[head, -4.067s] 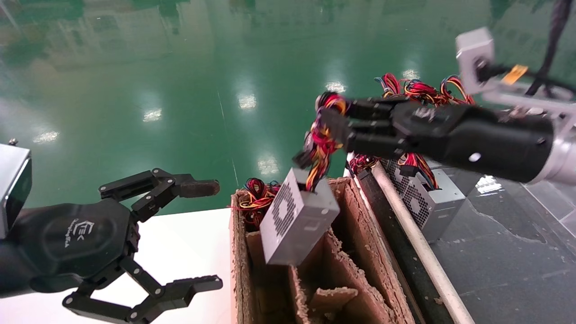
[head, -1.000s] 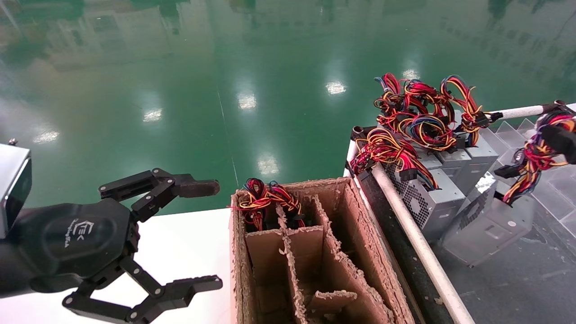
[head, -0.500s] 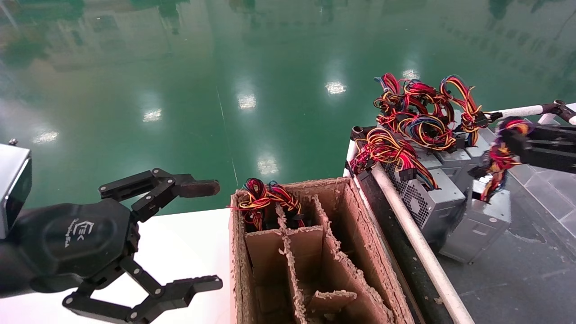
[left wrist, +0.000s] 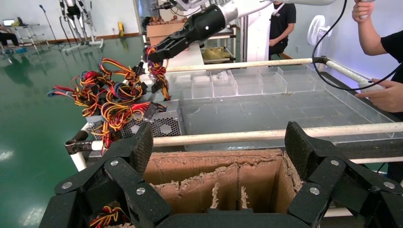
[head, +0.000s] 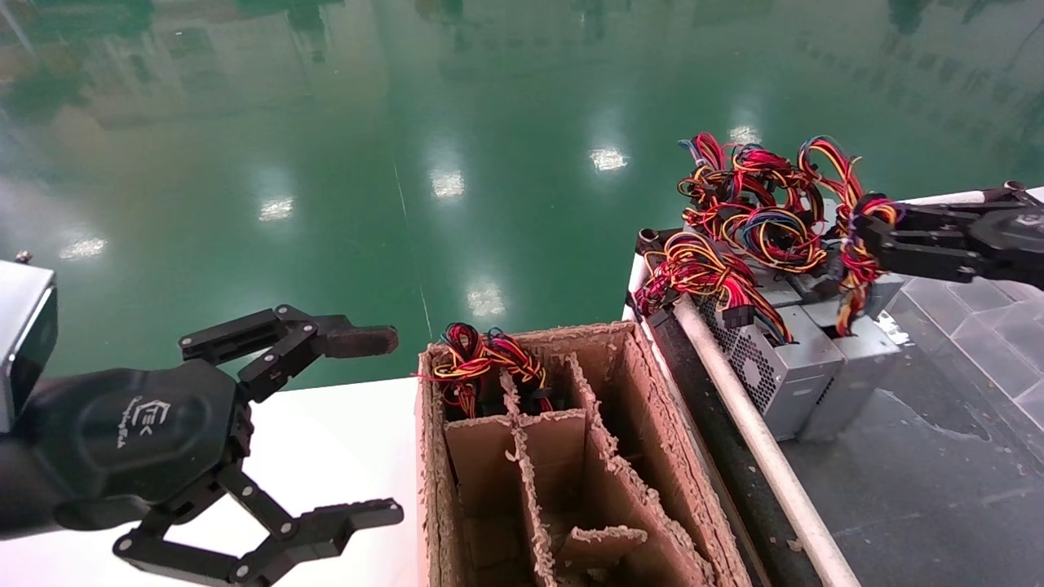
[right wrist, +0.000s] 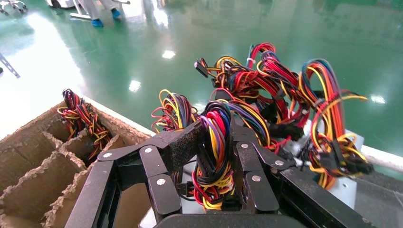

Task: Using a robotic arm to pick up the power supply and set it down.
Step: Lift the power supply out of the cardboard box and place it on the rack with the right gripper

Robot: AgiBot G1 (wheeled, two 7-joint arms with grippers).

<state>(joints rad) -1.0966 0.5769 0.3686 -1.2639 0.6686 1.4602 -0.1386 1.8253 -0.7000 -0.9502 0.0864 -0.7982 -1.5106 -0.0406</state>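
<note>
Now set down: silver-grey metal power supply with its red, yellow and black wire bundle, swinging tilted in the air at 4 o'clock a few seconds ago, stands upright on the dark grey table, touching the row of matching silver units at 3 o'clock of the brown cardboard divider box. Right black two-finger hand still pinching the wire bundle; release remains. Left black hand, spread wide, parked at 8 o'clock.

Right arm cut off at head view's edge, cardboard box bottom cropped
</note>
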